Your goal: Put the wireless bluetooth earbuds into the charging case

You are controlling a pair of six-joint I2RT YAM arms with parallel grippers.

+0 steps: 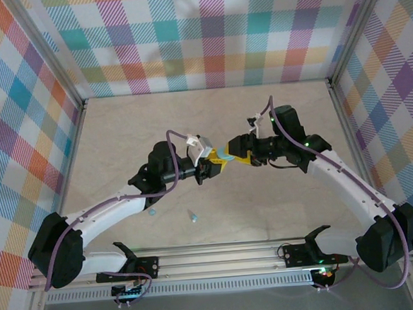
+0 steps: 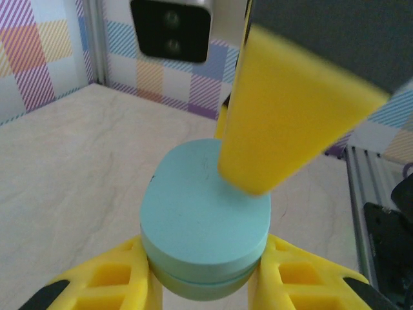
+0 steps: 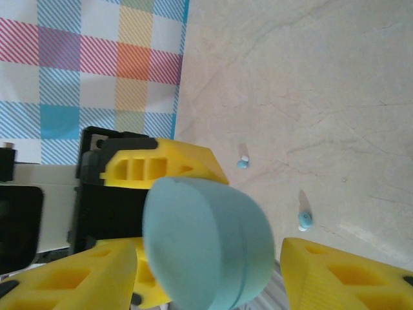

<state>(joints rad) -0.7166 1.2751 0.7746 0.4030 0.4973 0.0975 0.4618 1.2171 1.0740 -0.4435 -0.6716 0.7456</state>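
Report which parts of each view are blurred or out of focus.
Left wrist: the right gripper's finger near the lens is smeared, the charging case sharper. Right wrist: case edges soft, two earbuds on the table distinct. Top external: evenly lit, sharp, soft shadows.

this looks like a robot test cell in a lab, not a home or a shop. the pale, marble-look worktop is closed on three sides by panels with a colourful plaid print, and bare aluminium posts hold them. a slotted metal rail runs along the near edge, and the left arm and the right arm are bolted there. purple cables hang loose, and a small circuit board sits open under the rail.
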